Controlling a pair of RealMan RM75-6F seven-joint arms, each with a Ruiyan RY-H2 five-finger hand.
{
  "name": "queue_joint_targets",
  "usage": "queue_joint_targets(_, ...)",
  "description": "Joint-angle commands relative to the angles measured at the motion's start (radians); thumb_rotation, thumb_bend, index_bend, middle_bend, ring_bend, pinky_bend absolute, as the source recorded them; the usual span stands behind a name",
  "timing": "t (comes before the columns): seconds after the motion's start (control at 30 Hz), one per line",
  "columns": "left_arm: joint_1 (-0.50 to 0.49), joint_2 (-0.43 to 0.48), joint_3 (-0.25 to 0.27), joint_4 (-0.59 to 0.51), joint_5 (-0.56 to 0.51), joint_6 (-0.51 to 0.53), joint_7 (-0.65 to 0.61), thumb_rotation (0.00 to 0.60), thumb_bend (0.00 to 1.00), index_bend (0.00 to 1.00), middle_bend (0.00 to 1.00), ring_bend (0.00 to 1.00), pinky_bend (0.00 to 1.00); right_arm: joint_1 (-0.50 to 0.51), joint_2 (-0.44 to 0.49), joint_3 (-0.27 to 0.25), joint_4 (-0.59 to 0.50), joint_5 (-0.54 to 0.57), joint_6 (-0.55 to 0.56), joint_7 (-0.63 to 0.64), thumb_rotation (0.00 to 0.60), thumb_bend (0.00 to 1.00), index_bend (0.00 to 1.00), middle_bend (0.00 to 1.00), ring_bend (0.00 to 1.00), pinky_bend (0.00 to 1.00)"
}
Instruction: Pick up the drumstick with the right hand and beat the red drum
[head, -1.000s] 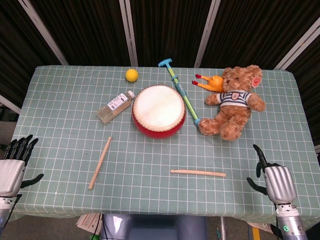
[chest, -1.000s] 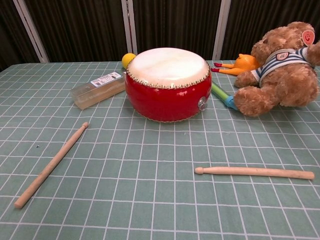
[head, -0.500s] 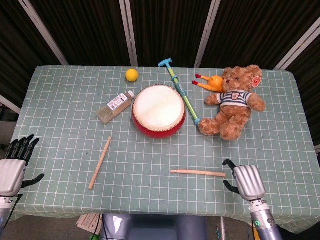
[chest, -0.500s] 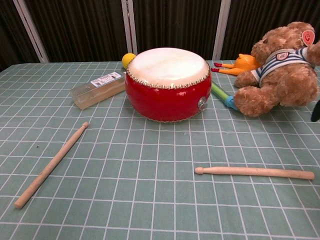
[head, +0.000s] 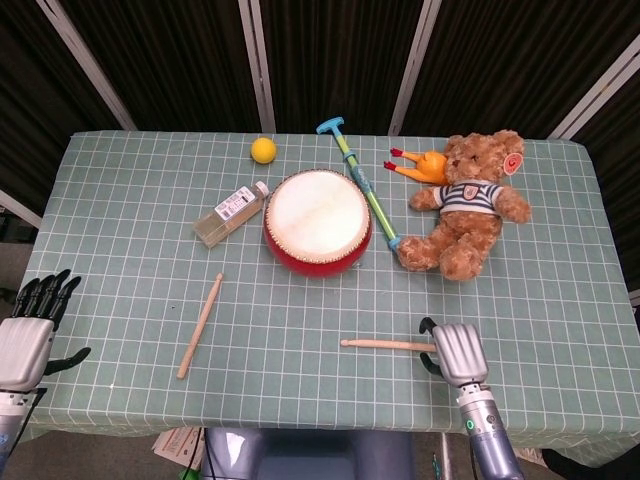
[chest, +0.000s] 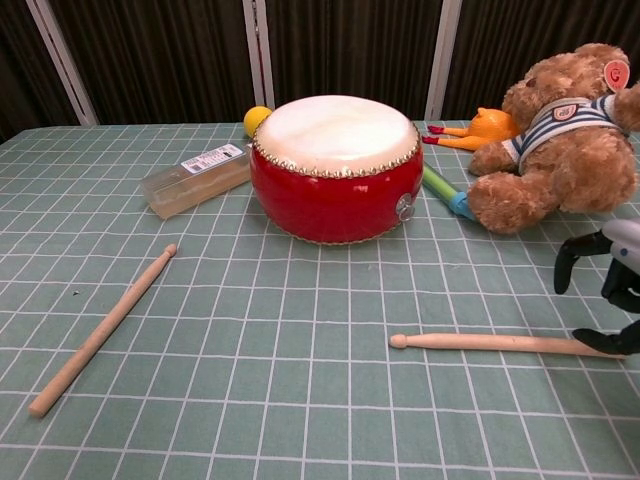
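Two drumsticks lie on the table (head: 120, 180), both nearer the robot than the red drum (head: 317, 221), which serves as landmark. Left hand (head: 28, 335): far left of the drum, at the table's near edge, fingers spread and empty; apparently parked, since the task names the other hand. Spare drumstick (head: 200, 326): near-left of the drum, lying at a slant, untouched. Bottle (head: 231, 214): just beside the drum's left flank. Yellow ball (head: 263, 150): beyond the drum. Target drumstick (head: 386, 345): near-right of the drum, flat, tip pointing left, presumably chosen as the one on the right hand's side. Right hand (head: 456, 353): near-right of the drum, over the stick's butt end. Chest view shows dark fingers (chest: 590, 250) apart, above and around that end; not clenched, nothing gripped yet. Contact with the stick cannot be told. Teddy bear (head: 470, 203): right of the drum, well apart from the hand.
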Motion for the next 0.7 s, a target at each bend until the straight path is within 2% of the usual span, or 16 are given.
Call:
queue_joint_targets(0.03, -0.001, 0.0, 0.0, -0.001, -0.002, -0.003, 0.001, 0.6, 0.0, 0.0, 0.0, 0.0, 0.0, 0.008, -0.017, 0.005, 0.016, 0.019, -0.005, -0.009, 0.6, 0.31, 0.44, 1.0, 1.0, 0.93)
queue_joint_targets(0.33, 0.0, 0.0, 0.0, -0.004, -0.004, -0.001, 0.004, 0.6, 0.0, 0.0, 0.0, 0.0, 0.0, 0.027, -0.076, 0.01, 0.077, 0.067, -0.01, -0.021, 0.6, 0.31, 0.5, 1.0, 1.0, 0.93)
queue_joint_targets(0.7, -0.001, 0.001, 0.0, -0.006, -0.007, -0.004, 0.004, 0.6, 0.0, 0.0, 0.0, 0.0, 0.0, 0.03, -0.11, 0.004, 0.157, 0.118, -0.011, -0.007, 0.6, 0.32, 0.5, 1.0, 1.0, 0.93)
